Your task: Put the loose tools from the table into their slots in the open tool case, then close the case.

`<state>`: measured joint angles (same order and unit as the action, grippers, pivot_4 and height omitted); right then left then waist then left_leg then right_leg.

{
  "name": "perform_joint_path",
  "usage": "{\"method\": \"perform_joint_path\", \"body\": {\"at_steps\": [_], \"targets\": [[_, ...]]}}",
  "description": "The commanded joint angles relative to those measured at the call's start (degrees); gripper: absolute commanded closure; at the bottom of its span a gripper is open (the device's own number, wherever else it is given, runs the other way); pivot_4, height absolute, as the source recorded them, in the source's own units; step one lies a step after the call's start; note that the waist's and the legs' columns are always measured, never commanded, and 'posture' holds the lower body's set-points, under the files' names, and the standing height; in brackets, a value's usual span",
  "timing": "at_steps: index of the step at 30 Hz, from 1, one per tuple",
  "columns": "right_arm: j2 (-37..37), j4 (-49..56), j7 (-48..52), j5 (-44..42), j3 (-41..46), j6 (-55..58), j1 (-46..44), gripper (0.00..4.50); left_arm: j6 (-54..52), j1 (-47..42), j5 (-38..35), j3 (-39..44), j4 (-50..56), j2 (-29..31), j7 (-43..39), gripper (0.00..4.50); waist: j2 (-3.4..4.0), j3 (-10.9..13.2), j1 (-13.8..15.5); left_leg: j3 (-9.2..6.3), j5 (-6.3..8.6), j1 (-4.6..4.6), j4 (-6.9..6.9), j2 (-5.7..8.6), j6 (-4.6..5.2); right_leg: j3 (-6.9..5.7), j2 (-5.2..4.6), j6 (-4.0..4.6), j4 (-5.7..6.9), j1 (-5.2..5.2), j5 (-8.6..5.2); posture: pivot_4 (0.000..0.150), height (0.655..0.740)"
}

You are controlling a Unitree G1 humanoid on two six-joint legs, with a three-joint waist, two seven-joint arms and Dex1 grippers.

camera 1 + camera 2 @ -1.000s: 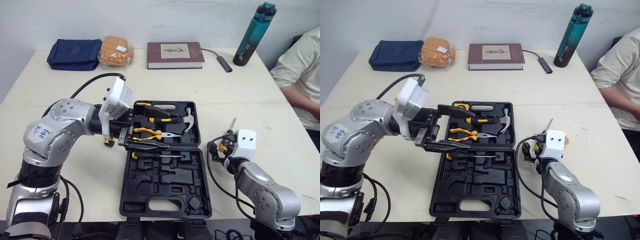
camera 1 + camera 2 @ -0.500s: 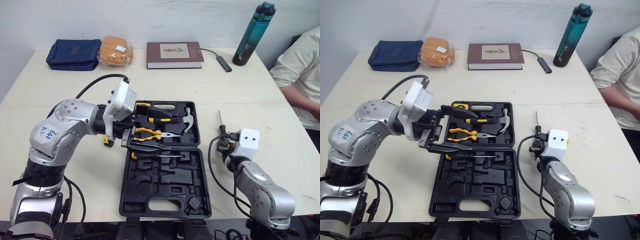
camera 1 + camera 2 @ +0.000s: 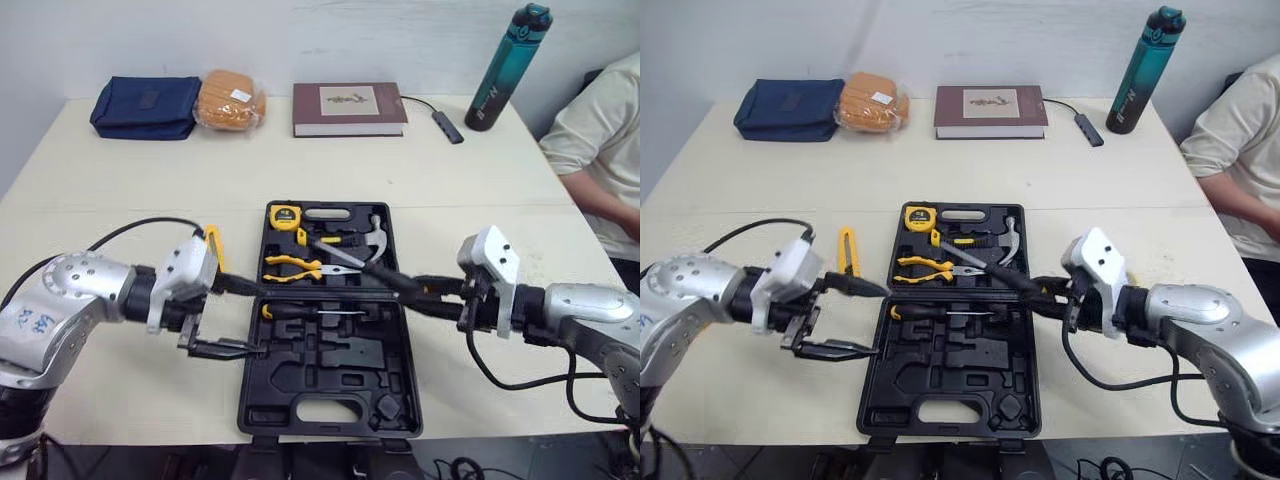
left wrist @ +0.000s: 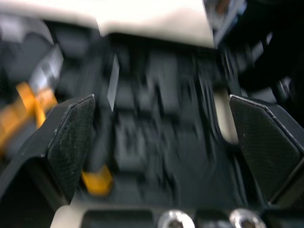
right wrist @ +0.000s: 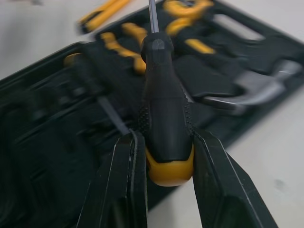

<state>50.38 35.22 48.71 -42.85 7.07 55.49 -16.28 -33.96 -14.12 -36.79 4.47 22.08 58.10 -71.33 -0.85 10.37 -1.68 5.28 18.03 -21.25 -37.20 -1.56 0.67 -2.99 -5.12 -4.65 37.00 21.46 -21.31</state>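
The black tool case (image 3: 330,370) lies open in front of me, holding a tape measure (image 3: 283,213), a hammer (image 3: 373,240), pliers (image 3: 295,265) and one screwdriver (image 3: 310,311). My right gripper (image 3: 420,296) is shut on a second screwdriver (image 5: 166,118) with a black handle and yellow end. It holds the screwdriver level over the case's right side, shaft (image 3: 335,252) pointing toward the lid. My left gripper (image 3: 238,318) stands open and empty at the case's left edge, wide pads (image 4: 71,142) apart. A yellow utility knife (image 3: 212,246) lies on the table left of the case.
Along the far edge lie a blue pouch (image 3: 148,106), a bagged bun (image 3: 231,100), a brown book (image 3: 350,109) and a cable adapter (image 3: 450,128). A teal bottle (image 3: 510,68) stands at the back right. A seated person's arm (image 3: 600,150) is at the right.
My right gripper has shut on the screwdriver and swung it from the table's right side over the case. My left arm has drawn back and down from above the case to its left edge.
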Motion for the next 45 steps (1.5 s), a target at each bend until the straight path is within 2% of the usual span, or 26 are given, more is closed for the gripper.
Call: {"method": "perform_joint_path", "body": {"at_steps": [1, 5, 10, 17, 33, 34, 37, 39, 43, 45], "targets": [[2.22, -2.77, 7.86, 0.85, -5.96, -3.36, -4.69, 3.65, 5.44, 4.64, 3.79, 3.02, 1.53, 2.75, -2.01, 0.0, -0.01, 0.0, 0.0, 0.0, 0.01, 0.0, 0.0, 0.02, 0.02, 0.0, -0.04, 0.0, 0.01, 0.0, 0.0, 0.15, 0.74], [4.18, -5.61, 12.76, 7.52, -15.39, -7.89, -8.24, 3.65, 9.23, 8.86, 6.48, 3.45, 1.78, 3.37, -2.05, 0.0, -0.01, 0.01, 0.1, 0.0, 0.04, -0.02, 0.04, 0.04, 0.06, -0.05, -0.13, 0.0, -0.05, 0.02, 0.0, 0.15, 0.74], [4.8, -8.52, 14.84, 16.88, -22.98, -14.34, -9.76, 3.65, 10.72, 10.04, 7.41, 3.5, 1.91, 2.75, -1.13, 0.0, -0.03, 0.02, 0.07, -0.01, 0.09, -0.09, -0.01, 0.15, 0.14, -0.11, -0.28, -0.02, -0.08, 0.03, 0.01, 0.15, 0.74], [4.58, -8.93, 15.69, 20.12, -24.18, -15.02, -8.76, 3.65, 9.54, 8.53, 6.7, 3.37, 2.02, 1.83, 0.22, 0.0, -0.03, 0.02, 0.02, -0.01, 0.08, -0.08, -0.03, 0.14, 0.13, -0.14, -0.28, -0.03, -0.04, 0.03, 0.02, 0.15, 0.74], [2.39, -7.63, 14.4, 18.99, -23.06, -11.76, -8.65, 3.65, 7.6, 5.12, 6.35, 1.46, 2.35, 0.17, 0.86, 0.0, -0.03, 0.02, 0.05, -0.01, 0.07, -0.08, -0.09, 0.15, 0.13, -0.15, -0.27, -0.04, 0.01, 0.02, 0.02, 0.15, 0.74], [2.39, -7.12, 14.76, 17.68, -22.33, -10.81, -8.83, 2.62, 7.43, 4.81, 6.27, 1.36, 2.33, 0.01, 0.95, 0.0, -0.03, 0.02, 0.04, -0.01, 0.07, -0.08, -0.09, 0.15, 0.13, -0.15, -0.27, -0.04, 0.01, 0.02, 0.02, 0.15, 0.74], [2.38, -6.15, 14.65, 15.19, -19.97, -9.13, -9.71, 1.22, 6.43, 4.0, 5.58, 1.34, 2.8, -0.56, 1.36, 0.0, -0.03, 0.02, 0.05, -0.01, 0.07, -0.08, -0.1, 0.14, 0.13, -0.15, -0.27, -0.04, 0.03, 0.02, 0.02, 0.15, 0.74], [1.83, -6.14, 14.59, 14.12, -18.55, -9.85, -9.7, 0.11, 5.4, 3.53, 4.84, 1.44, 3.35, -1.09, 1.81, 0.0, -0.03, 0.02, 0.03, -0.01, 0.07, -0.08, -0.11, 0.15, 0.13, -0.15, -0.27, -0.05, 0.03, 0.02, 0.02, 0.15, 0.74], [-4.62, -8.96, 13.25, 12.18, -15.29, -15.76, -8.61, 0.04, 3.73, 2.6, 3.6, 1.22, 4.28, -2.16, 2.67, 0.0, -0.05, 0.0, 0.0, -0.02, 0.07, -0.07, -0.13, 0.14, 0.12, -0.16, -0.25, -0.05, 0.03, -0.01, 0.03, 0.15, 0.74], [-8.47, -11.61, 13.55, 11.97, -14.99, -19.48, -7.85, 0.69, 3.83, 2.31, 3.65, 0.64, 4.63, -2.39, 2.56, 0.0, -0.07, -0.01, -0.03, -0.01, 0.06, -0.07, -0.12, 0.13, 0.11, -0.16, -0.23, -0.06, 0.04, -0.01, 0.03, 0.15, 0.74]]}}
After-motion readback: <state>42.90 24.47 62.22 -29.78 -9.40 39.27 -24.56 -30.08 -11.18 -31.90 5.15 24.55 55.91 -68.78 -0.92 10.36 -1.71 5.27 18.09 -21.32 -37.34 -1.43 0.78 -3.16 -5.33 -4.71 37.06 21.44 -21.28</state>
